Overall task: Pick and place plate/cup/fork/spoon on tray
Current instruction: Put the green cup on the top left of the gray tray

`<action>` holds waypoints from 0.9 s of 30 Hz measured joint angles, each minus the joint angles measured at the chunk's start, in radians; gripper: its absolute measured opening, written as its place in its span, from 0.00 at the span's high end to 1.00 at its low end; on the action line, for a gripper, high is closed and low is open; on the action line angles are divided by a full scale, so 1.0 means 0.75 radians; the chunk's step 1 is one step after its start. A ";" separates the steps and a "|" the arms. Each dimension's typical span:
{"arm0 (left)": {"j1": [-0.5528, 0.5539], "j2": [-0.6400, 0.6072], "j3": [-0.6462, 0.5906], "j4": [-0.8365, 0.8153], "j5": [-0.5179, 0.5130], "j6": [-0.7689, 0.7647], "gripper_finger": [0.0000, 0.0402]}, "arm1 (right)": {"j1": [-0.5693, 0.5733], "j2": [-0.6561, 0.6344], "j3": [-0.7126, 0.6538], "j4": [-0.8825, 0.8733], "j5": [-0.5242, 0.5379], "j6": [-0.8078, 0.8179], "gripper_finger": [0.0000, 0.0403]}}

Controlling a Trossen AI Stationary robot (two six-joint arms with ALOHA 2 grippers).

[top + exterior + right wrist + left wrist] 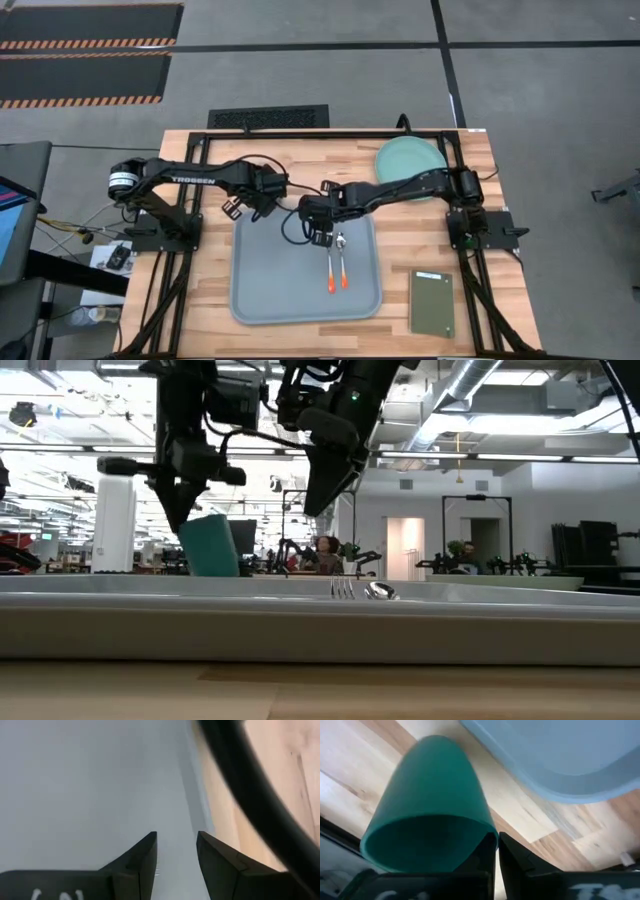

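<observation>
The left gripper, fingers clamped together on the rim of the cup, holds it raised over the tray's far-left corner; in the high view the arm hides the cup. The right gripper hangs part-open and empty above the tray's far edge. Fork and spoon lie side by side on the tray. The right arm partly covers the plate at the table's far right.

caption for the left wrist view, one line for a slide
Left claw shut on the rim of the dark green cup, held above the table beside the tray.
</observation>
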 joint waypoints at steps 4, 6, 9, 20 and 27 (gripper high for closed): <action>-0.001 0.000 -0.029 0.033 -0.026 -0.011 1.00 | 0.001 0.000 0.000 -0.005 -0.003 0.006 0.59; -0.001 0.000 -0.029 0.032 -0.041 -0.019 1.00 | 0.000 0.000 0.000 -0.005 -0.002 0.006 0.59; -0.001 -0.003 -0.016 0.017 -0.044 -0.024 1.00 | 0.000 0.000 0.000 -0.004 -0.002 0.006 0.59; -0.002 -0.003 0.052 0.026 -0.096 -0.041 0.78 | 0.017 0.000 0.000 -0.006 0.003 0.010 0.59; -0.002 -0.009 0.052 0.031 -0.127 -0.100 0.62 | 0.017 -0.005 0.000 -0.004 0.003 0.007 0.59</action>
